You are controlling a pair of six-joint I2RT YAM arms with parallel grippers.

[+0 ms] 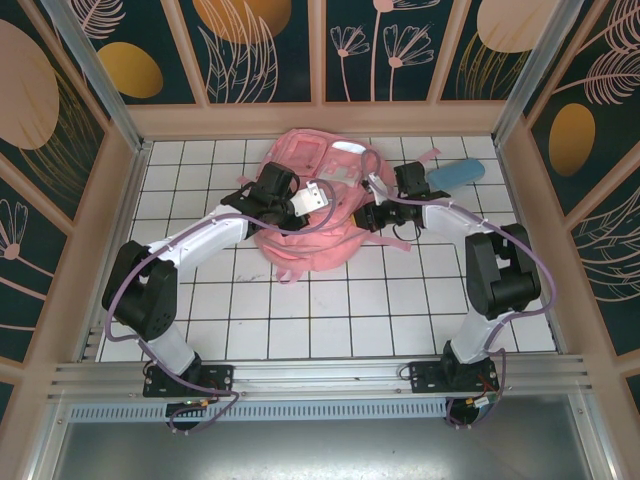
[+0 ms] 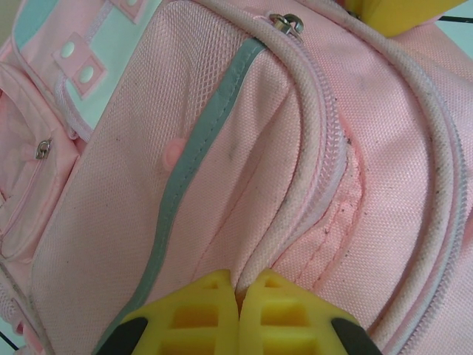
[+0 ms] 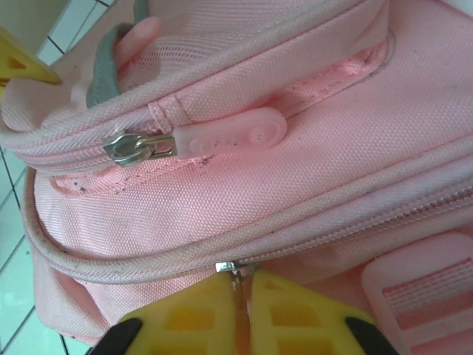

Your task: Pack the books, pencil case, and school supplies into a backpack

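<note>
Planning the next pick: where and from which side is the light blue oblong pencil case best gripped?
Grip the light blue oblong pencil case across its narrow middle, coming straight down from above. It lies flat on the white tiled table, long axis roughly left to right, so its long sides are probably open to the fingers. The pink fabric backpack lies to its left.
</note>
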